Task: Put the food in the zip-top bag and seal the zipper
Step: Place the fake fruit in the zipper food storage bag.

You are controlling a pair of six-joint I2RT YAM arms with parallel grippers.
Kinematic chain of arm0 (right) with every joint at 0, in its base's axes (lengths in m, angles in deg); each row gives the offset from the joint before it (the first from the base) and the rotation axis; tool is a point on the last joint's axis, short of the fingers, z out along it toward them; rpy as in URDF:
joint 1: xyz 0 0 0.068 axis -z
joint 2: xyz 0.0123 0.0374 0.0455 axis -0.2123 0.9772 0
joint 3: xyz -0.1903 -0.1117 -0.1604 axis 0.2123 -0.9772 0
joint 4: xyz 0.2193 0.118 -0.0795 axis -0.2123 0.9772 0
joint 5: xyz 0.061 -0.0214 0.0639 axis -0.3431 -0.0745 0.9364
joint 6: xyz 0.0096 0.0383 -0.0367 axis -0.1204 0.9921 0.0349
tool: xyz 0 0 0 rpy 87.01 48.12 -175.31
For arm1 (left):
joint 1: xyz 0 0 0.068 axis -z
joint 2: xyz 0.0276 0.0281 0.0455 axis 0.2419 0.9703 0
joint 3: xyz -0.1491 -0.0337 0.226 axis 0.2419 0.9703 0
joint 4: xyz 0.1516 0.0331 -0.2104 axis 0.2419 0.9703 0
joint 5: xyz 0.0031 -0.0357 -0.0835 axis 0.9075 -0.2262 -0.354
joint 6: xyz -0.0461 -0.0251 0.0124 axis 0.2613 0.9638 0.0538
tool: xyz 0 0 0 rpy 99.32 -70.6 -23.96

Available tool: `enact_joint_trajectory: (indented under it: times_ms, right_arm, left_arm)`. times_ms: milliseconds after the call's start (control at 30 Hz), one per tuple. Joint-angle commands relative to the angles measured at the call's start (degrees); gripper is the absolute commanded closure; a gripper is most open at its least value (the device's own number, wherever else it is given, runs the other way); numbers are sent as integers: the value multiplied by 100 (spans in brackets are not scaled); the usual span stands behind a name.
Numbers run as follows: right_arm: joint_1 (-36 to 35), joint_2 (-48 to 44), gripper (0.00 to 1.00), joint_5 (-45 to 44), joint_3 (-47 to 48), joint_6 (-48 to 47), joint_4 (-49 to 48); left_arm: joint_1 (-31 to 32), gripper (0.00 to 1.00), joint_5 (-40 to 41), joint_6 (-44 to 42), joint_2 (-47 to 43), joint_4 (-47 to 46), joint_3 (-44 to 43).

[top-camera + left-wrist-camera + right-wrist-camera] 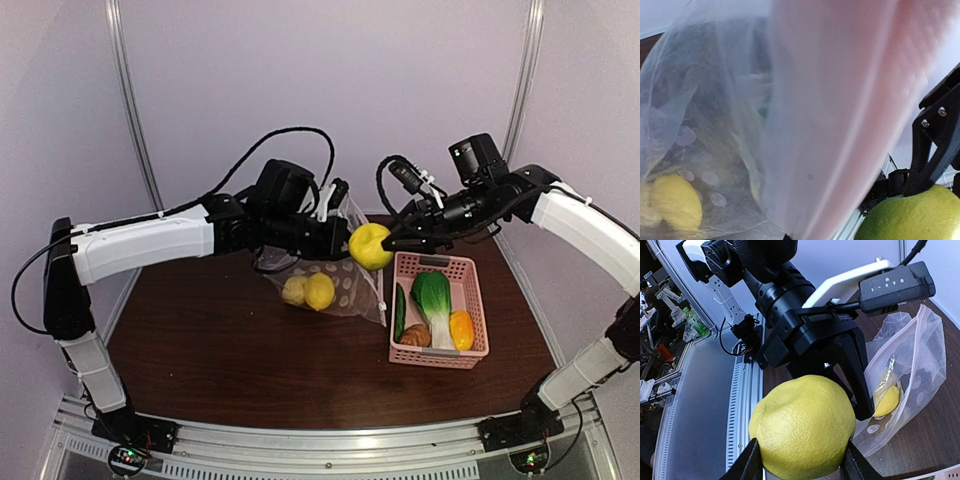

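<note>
Loading step, partway through. My right gripper (pixel 802 463) pinches a lemon (pixel 802 427) between half-spread fingers and holds it in the air. Just to the left of it, my left gripper (pixel 338 236) is pressed together on the top edge of the bag (pixel 348 287). It lifts that edge so the bag hangs slack below it, down to the table (pixel 220 330). Two lemons (pixel 308 291) lie in the bag, below my left gripper. The basket (pixel 470 266) sits below my right gripper, with bok choy (pixel 433 296), a green vegetable (pixel 400 312), an orange piece (pixel 461 329) and bread (pixel 415 336) inside.

Next, I judge, the lemon must go left and down through the bag's mouth, then be let go. The opening looks narrow and floppy. My left gripper stands close beside the lemon's path, so room is tight there. Above both grippers is open air. I cannot make out the zipper; sealing comes last.
</note>
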Motion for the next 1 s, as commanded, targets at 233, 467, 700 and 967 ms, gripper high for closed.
enact_joint_trajectory:
  times_ms: [233, 467, 700, 967]
  right_arm:
    - [200, 430, 57, -396, 146, -30, -134]
    - [437, 576, 58, -491, 67, -73, -167]
    - [401, 655, 61, -1124, -72, 119, -486]
    - [-69, 633, 61, -2427, -61, 90, -585]
  left_arm:
    - [1, 100, -179, -104, -283, -93, 60]
    - [12, 100, -265, -189, -350, -119, 216]
    - [76, 100, -427, -274, -289, -200, 178]
    - [134, 100, -551, -327, -161, -197, -35]
